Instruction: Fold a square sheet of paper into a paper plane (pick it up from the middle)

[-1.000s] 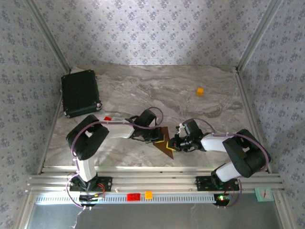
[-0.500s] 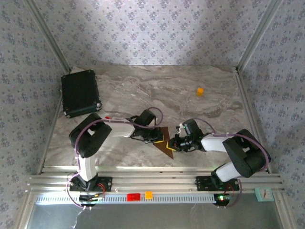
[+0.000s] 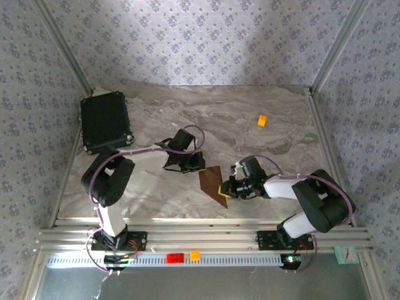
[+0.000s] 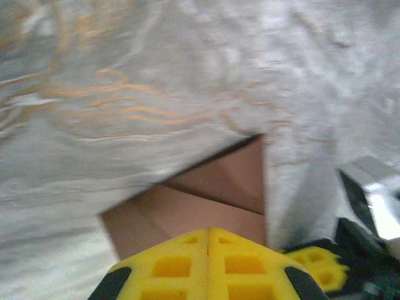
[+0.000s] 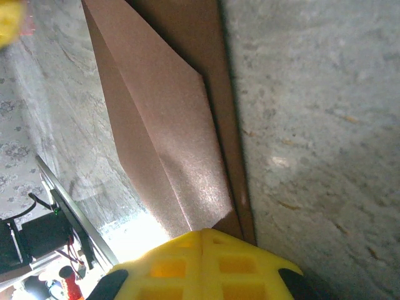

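Looking down from above, I see the brown paper (image 3: 211,184) lying flat on the table (image 3: 262,150). It sits a bit below the middle of the picture, between my two hands. It is partly folded, with flaps laid over it and a pointy corner.

My left gripper (image 4: 208,242) has its yellow fingers pressed tight together, with nothing in them. From the left wrist, the paper is just above them in the picture, and I cannot tell if they touch it. My right gripper (image 5: 201,250) is also closed tight. Its tips sit right at the edge of the paper, at the bottom of the right wrist picture. I cannot tell if they pinch the paper or only press on it.

I think this paper is very light and thin. It bends easily, and it may slip on the smooth table. A hard pull could rip it or make a wrong crease. I would hold it near the middle fold, where the layers are thickest, and grip gently.
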You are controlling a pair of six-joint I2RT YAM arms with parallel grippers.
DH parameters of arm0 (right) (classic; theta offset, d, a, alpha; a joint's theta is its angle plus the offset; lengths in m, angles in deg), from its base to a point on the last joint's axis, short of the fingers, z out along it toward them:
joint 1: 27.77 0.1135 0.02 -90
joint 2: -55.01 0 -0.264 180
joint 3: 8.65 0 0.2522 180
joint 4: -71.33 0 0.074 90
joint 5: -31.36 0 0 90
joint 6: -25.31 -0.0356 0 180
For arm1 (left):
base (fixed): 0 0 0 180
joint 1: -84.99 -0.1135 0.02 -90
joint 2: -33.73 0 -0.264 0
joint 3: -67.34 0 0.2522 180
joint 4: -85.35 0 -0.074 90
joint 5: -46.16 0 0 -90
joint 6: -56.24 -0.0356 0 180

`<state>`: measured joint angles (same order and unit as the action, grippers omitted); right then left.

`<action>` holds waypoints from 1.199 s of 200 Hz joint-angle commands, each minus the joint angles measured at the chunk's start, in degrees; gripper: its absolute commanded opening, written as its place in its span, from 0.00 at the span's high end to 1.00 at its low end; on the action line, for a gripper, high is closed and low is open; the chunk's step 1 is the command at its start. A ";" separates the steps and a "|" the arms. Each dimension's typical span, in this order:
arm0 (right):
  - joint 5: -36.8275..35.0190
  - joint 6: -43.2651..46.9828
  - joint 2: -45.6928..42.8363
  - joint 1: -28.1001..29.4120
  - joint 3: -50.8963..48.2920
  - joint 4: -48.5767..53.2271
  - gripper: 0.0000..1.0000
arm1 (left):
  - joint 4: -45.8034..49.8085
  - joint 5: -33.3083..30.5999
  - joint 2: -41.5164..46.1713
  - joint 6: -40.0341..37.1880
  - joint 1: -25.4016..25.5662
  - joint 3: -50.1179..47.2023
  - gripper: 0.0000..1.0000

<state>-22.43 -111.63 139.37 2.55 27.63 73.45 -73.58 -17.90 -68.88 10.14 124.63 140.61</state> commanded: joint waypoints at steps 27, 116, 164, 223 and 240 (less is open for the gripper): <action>-5.95 0.52 1.77 -0.53 -3.70 10.67 0.99 | -3.12 5.32 -0.95 -0.27 1.24 0.55 0.95; -6.08 0.53 1.71 -0.53 -3.71 10.82 0.99 | -3.64 4.88 -8.18 -3.94 -3.46 0.67 0.96; -5.46 0.47 1.73 -0.79 -3.77 10.35 1.00 | -3.00 4.85 -8.19 -4.27 -8.57 1.27 0.98; -4.58 0.87 1.00 -0.89 -2.08 10.66 1.00 | -4.36 2.70 2.01 -0.43 -7.61 -1.79 0.97; -4.60 0.98 0.66 -0.89 -1.36 11.53 1.00 | -5.04 2.72 3.60 0.42 -5.00 -2.22 0.97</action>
<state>-22.02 -111.60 138.98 2.12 27.57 74.11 -77.03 -14.47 -69.95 8.78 116.63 139.10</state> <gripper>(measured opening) 0.062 0.054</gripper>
